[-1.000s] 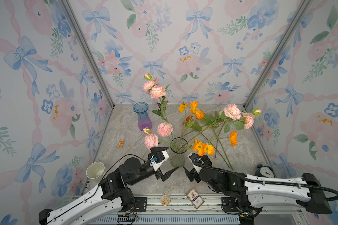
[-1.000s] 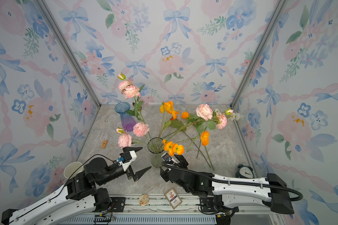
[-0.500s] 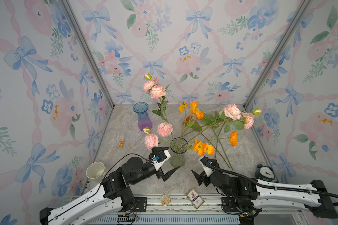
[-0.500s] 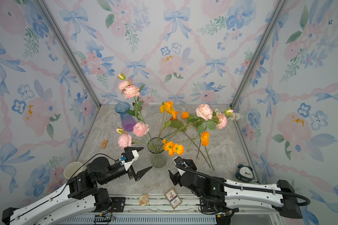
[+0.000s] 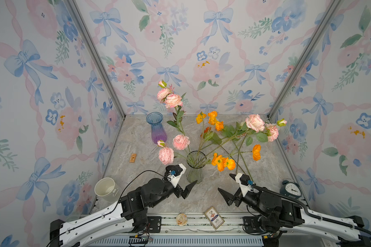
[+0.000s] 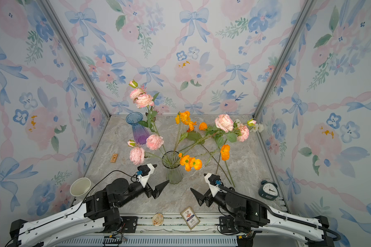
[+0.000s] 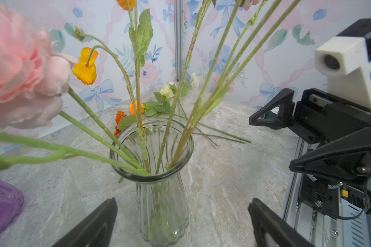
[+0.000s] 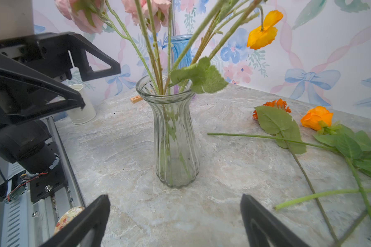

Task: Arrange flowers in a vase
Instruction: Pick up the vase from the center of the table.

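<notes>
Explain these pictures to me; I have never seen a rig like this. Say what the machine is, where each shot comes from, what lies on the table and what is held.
These are two robot arms, each ending in a two-fingered hand. Two pictures look down from one overhead camera pair; the other two come from a camera on each wrist. The left hand and the right hand are open and hold nothing; they sit either side of a clear glass vase on the marble table. Pink and orange flowers stand in it; an orange rose and a darker orange bloom lie loose beside it. Also there: a blue-purple vase, a white cup and a small clock.
</notes>
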`<state>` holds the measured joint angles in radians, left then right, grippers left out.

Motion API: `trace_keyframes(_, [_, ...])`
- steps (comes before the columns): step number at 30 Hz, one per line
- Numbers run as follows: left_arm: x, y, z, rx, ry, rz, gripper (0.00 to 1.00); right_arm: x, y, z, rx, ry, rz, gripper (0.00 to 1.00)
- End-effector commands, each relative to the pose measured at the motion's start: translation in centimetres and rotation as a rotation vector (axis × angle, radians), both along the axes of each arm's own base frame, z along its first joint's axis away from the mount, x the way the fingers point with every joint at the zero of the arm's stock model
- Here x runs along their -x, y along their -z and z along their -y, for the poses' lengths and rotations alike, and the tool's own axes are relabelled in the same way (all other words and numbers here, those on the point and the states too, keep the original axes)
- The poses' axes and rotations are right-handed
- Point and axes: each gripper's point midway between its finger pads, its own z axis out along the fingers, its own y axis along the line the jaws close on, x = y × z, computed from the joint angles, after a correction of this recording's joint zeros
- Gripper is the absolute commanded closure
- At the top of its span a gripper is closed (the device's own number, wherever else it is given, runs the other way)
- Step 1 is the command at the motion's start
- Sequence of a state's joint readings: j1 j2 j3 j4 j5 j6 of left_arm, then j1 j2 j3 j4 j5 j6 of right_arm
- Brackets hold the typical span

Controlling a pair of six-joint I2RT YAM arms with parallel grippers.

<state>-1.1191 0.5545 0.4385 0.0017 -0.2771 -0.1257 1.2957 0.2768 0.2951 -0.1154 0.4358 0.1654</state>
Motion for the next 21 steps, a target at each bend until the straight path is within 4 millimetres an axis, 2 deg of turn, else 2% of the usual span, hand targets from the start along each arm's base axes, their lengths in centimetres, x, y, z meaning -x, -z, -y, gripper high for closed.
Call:
trace_keyframes(1, [-0.5, 0.8, 0.3, 0.069, -0.024, 0.028, 0.02, 0.7, -0.6, -0.4, -0.009, -0.074, 0.047, 0.03])
trace_keyframes(5, [-0.2, 0.8, 0.1, 0.158, -0.010, 0.109, 0.02, 0.7, -0.3, -0.5, 0.015, -0.095, 0.043, 0.03])
trace_keyframes(9, [-0.8, 1.8, -0.3, 0.138, -0.040, 0.161, 0.02, 0.5, -0.2, -0.9, 0.008, -0.112, 0.043, 0.03])
trace_keyframes(12, [-0.9, 1.8, -0.2, 0.159, -0.020, 0.184, 0.02, 0.0, 0.2, -1.2, 0.009, -0.116, 0.049, 0.03])
trace_keyframes(17, [-1.4, 2.7, 0.6, 0.166, 0.024, 0.161, 0.02, -0.7, 0.8, -1.0, 0.025, -0.116, 0.060, 0.03])
trace_keyframes(21, [-2.2, 3.5, 1.6, 0.140, 0.038, 0.147, 0.02, -1.2, 0.5, -0.5, 0.013, -0.117, 0.071, 0.03])
